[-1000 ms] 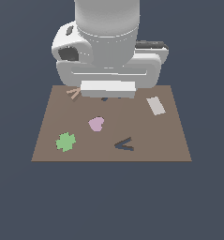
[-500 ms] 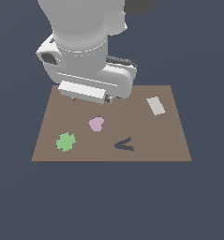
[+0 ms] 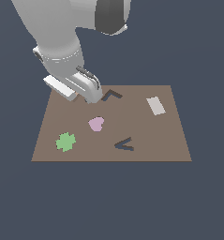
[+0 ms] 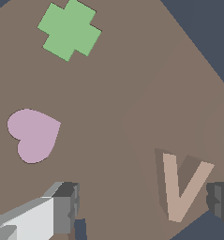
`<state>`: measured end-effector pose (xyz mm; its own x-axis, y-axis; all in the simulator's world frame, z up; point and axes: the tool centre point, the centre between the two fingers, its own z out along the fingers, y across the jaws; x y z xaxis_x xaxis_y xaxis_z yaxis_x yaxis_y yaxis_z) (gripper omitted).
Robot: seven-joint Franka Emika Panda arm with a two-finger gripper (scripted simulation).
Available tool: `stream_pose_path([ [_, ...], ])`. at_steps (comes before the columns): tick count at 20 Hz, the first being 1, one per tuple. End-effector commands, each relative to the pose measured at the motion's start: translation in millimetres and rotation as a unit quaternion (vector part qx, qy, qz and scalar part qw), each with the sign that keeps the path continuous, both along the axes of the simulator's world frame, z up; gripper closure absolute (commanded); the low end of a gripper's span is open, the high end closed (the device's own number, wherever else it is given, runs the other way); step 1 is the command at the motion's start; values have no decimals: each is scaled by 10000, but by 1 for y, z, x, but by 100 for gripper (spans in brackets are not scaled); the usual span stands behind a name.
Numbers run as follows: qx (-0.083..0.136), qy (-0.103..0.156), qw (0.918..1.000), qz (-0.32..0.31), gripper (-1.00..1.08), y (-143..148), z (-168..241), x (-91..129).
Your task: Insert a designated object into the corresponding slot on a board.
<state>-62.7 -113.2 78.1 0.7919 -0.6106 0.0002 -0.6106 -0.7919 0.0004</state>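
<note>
The light orange-brown V-shaped piece lies flat on the brown board near its edge. My gripper is open above the board, and the piece lies between its grey fingertips, close to the other one. In the exterior view my hand hangs over the board's far corner on that view's left and hides the piece. The dark chevron slot is at the near middle of the board, apart from the gripper.
A pink heart and a green clover lie on the board; both also show in the wrist view, heart and clover. A dark L-shaped recess and a grey rectangle are at the far side.
The arm has swung toward the exterior view's left and down over the far corner. It now covers the V piece and has uncovered the L-shaped recess.
</note>
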Motion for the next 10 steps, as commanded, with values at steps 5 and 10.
stream_pose_path([
  [5,-6,-1,9966,-821,-92,-19,-20,-27],
  [10,-3,0,9941,-1087,-92,-24,-27,-37],
])
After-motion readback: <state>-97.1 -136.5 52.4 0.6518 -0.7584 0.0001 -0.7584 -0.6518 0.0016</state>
